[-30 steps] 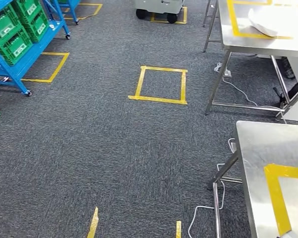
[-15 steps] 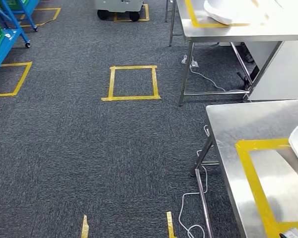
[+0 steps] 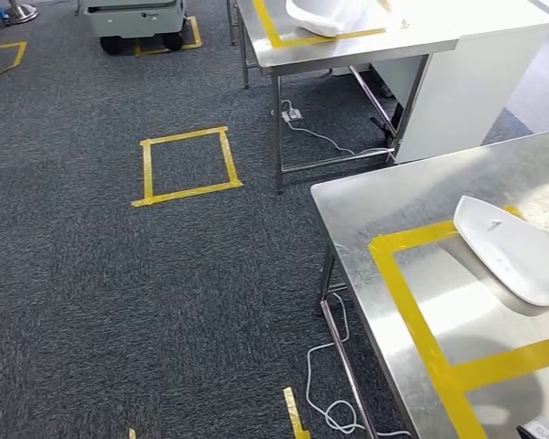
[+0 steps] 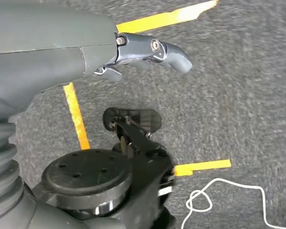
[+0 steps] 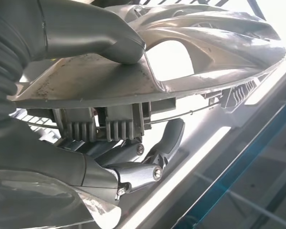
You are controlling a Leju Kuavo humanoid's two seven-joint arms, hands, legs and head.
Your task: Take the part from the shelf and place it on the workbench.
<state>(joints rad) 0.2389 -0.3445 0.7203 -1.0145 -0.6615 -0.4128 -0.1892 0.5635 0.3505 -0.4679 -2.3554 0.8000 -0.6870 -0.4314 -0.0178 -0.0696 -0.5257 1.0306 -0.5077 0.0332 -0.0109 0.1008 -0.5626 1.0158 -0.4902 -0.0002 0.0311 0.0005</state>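
Left hand, upper left of its wrist frame: smooth grey cover, ribbed grey bellows lower left, darker finger with silver screw heads at its pivots. Right hand, left side of frame: thick grey thumb, metallic grey fingers, round silver screws.

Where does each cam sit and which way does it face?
Head: high on body, looking forward and down at carpet, near workbench, white part.
Left wrist: behind left hand, facing carpet.
Right wrist: behind right hand, gripping the silver part.
Shared: head and left wrist both show yellow floor tape and white cable.
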